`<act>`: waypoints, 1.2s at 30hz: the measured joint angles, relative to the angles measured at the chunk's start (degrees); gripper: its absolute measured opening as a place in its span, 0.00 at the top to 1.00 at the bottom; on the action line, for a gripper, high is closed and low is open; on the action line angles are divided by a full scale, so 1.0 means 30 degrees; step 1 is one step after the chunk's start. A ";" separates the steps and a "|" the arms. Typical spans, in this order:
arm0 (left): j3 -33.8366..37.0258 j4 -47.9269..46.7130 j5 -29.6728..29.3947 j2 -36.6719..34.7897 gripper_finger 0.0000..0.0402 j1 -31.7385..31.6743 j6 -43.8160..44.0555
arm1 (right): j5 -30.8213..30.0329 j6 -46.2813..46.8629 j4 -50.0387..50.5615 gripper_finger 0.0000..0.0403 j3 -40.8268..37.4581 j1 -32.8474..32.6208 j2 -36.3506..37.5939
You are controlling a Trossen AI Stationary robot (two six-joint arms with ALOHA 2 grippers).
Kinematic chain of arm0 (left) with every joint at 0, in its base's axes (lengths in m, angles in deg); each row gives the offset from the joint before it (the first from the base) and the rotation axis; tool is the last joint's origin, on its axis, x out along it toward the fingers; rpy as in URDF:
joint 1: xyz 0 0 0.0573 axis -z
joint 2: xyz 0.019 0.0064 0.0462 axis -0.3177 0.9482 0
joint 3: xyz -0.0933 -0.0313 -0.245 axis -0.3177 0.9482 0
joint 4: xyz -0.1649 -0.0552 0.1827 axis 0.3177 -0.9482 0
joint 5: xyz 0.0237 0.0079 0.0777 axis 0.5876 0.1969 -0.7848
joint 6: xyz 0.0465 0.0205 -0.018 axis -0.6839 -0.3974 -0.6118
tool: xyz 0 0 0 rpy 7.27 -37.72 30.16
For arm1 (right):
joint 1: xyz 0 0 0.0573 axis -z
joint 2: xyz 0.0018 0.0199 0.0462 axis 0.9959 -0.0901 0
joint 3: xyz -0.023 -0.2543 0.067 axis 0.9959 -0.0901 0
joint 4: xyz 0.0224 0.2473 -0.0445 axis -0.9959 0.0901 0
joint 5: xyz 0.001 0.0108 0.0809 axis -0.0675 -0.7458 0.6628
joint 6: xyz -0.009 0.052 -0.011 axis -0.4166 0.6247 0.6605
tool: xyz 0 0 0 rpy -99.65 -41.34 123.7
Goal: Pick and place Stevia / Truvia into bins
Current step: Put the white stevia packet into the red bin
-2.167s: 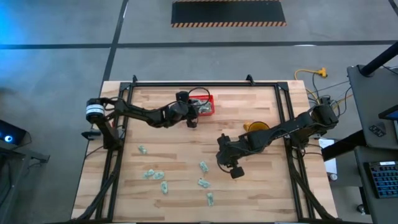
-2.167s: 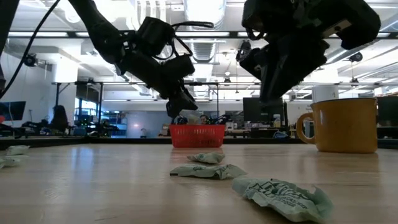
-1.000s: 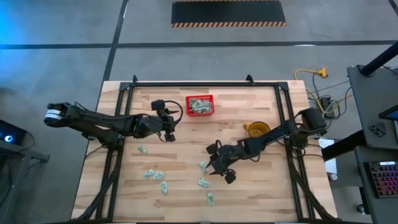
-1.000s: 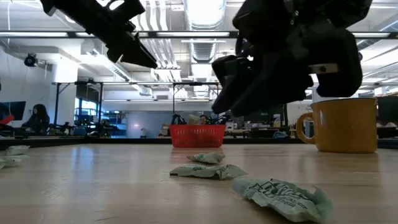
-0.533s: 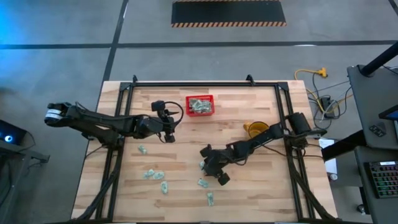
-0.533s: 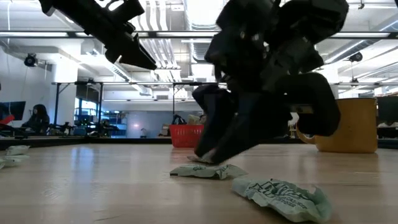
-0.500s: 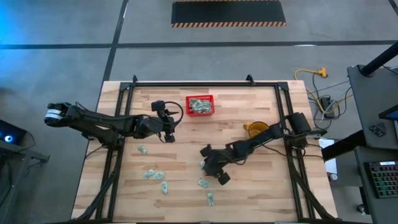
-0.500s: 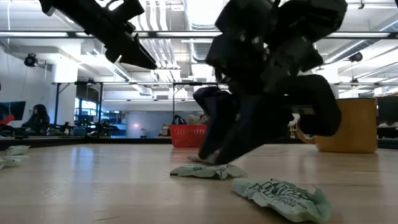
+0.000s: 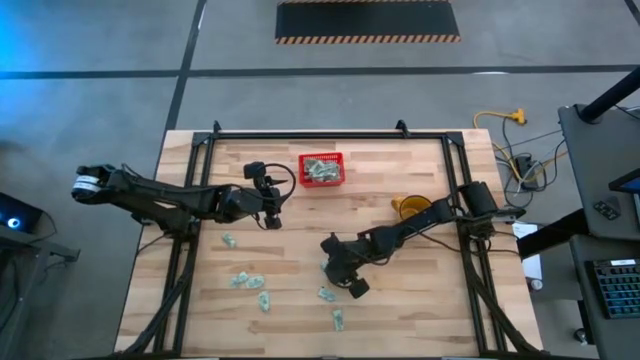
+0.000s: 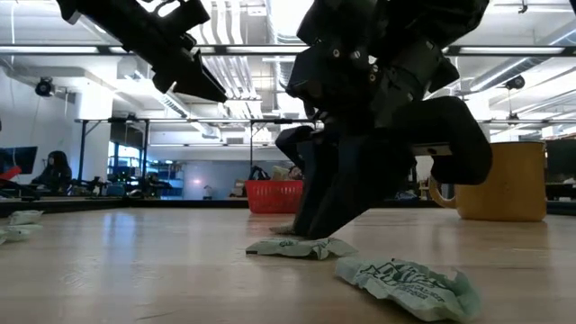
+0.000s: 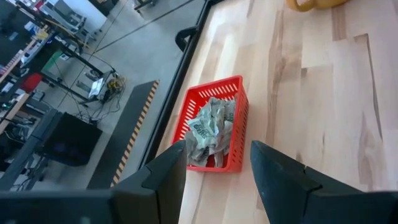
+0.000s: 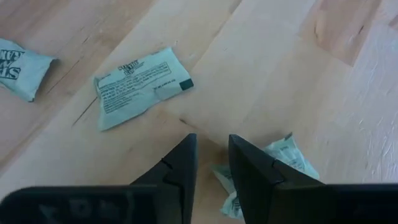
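Pale green Stevia sachets lie flat and scattered on the wooden table; one (image 12: 140, 87) is ahead of my right gripper and another (image 12: 273, 165) is at its fingertips. My right gripper (image 9: 328, 264) (image 12: 212, 158) points steeply down at the table's middle. Its fingers are narrowly open, and the crumpled edge of that sachet shows between them. The red basket (image 9: 322, 169) (image 11: 214, 134) holds several sachets at the far middle. My left gripper (image 9: 270, 215) (image 11: 217, 168) hangs open in the air to the left of the basket, touching nothing. My right gripper comes slanting from above, from the table's right, with its fingertips (image 12: 249, 168) down at the sachet's edge (image 12: 224, 180). The sachet lies flat on the table. One finger covers part of it, and I cannot tell whether the fingers touch it.
A yellow mug (image 9: 410, 206) (image 10: 499, 180) stands on the far side of the right arm. More sachets lie toward the near edge (image 9: 326, 294) (image 9: 338, 320) and near left (image 9: 245, 281) (image 9: 229, 240). A black frame (image 9: 330, 133) rims the table.
My right gripper has gone toward the table's left and down to the tabletop, tipping more steeply, and its fingertips now stand at a sachet. The sachets lie where they were.
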 joint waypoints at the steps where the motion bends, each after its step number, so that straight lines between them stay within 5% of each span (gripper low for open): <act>1: -0.0001 -0.0004 0.0000 0.0000 0.60 0.0000 0.0000 | 0.0008 0.0013 0.0027 0.81 -0.0032 0.0001 0.0019; 13: -0.0001 0.0001 -0.0015 0.0044 0.60 0.0000 0.0000 | -0.0141 -0.1333 0.0229 0.95 -0.0019 -0.0051 0.0040; 22: -0.0001 0.0005 -0.0017 0.0044 0.60 0.0000 0.0007 | -0.3138 -0.1520 0.2061 0.98 0.0120 -0.0410 0.1219; 28: -0.0001 0.0015 -0.0018 0.0044 0.60 0.0000 0.0007 | -0.3277 -0.1371 0.2109 0.98 -0.0212 -0.0799 0.2407; 36: -0.0001 0.0012 -0.0017 0.0044 0.60 0.0000 0.0007 | -0.7238 -0.3364 0.1958 0.98 -0.0285 -0.0873 0.2798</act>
